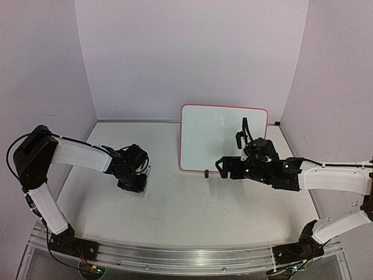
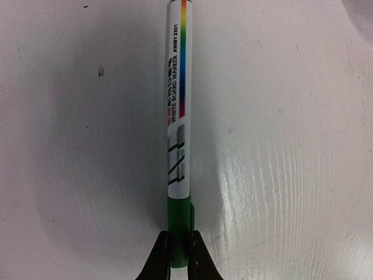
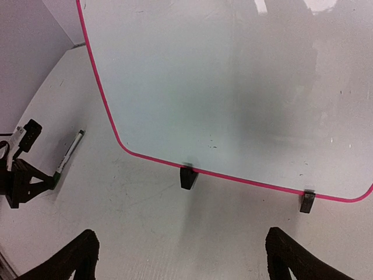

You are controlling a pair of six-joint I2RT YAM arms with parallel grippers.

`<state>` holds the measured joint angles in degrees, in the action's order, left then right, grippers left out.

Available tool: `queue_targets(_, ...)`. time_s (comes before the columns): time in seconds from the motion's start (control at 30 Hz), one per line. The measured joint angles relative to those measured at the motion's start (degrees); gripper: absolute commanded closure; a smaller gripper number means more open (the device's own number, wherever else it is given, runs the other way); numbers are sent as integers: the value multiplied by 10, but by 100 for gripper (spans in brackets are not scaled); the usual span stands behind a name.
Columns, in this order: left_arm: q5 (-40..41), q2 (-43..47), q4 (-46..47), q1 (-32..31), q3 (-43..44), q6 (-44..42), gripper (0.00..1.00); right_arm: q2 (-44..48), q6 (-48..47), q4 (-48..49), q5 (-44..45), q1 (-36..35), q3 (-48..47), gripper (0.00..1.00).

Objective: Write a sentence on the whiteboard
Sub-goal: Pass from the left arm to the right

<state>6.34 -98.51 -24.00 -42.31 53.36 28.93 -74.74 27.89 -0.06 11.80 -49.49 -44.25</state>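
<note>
The whiteboard point(image 1: 215, 137) stands at the table's back right on small black feet point(image 3: 187, 177), with a red-pink rim. Its face point(image 3: 233, 87) is blank, and no sentence shows on it. A whiteboard marker point(image 2: 176, 116), white with a rainbow stripe and a green end, lies low over the table left of centre. My left gripper point(image 2: 179, 254) is shut on the marker's green end. The marker point(image 3: 67, 153) and the left gripper point(image 3: 23, 178) also show in the right wrist view. My right gripper point(image 3: 183, 262) hangs wide open, holding nothing, just in front of the board's lower edge.
White walls close in the table on three sides. The aluminium rail point(image 1: 186, 256) with both arm bases runs along the near edge. The right arm point(image 1: 332, 178) reaches in from the right, in front of the board.
</note>
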Motion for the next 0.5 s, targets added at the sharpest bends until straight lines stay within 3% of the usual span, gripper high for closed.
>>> queue_targets(0.23, -68, 86, -24, 0, -23, -68, 100, 14, -63, -40, -187, 75, -46, 5)
queue_targets(0.5, -182, 184, -104, -2, 62, -204, 100, -8, -107, -124, -413, 105, -173, 4)
